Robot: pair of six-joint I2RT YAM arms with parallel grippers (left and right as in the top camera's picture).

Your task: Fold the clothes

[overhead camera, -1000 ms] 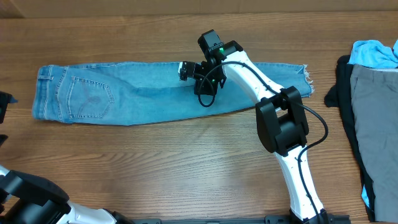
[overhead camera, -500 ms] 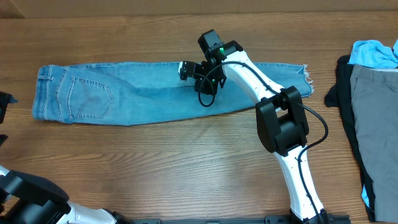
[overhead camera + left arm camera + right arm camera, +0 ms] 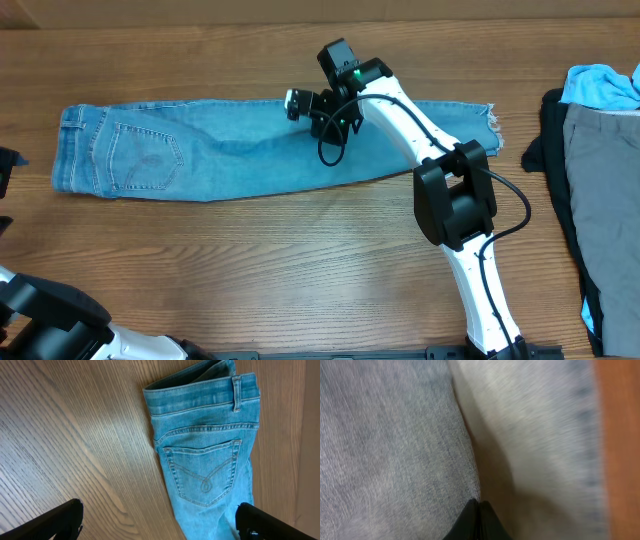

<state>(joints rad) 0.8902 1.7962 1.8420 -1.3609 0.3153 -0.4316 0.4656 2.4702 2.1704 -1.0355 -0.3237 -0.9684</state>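
Right gripper (image 3: 296, 103): tips pressed together in from the far edge of the jeans (image 3: 200, 150), about midway along their length. In the right wrist view the fingertips (image 3: 477, 510) meet on a raised ridge of denim, so they are clamped on a fold of the cloth.

Left gripper (image 3: 159, 515): fingers spread wide apart, holding nothing, hovering above the waistband end of the jeans at the left of the tabletop (image 3: 300, 260).

Surface: brown wood-grain tabletop, grain running left to right. A pale band runs along its far edge. At the far right lies a pile of clothes: a grey garment (image 3: 605, 170) on a black one (image 3: 555, 150), with a sky-blue one (image 3: 600, 85) at the far end. The pile is only a narrow gap away from the jeans.

Jeans: faded light-blue denim, laid flat lengthwise, waistband left, hems right. Legs stacked one over the other. Back pocket (image 3: 145, 158) faces up, with curved stitching and a belt loop above it. Right hem (image 3: 491, 125) is frayed.
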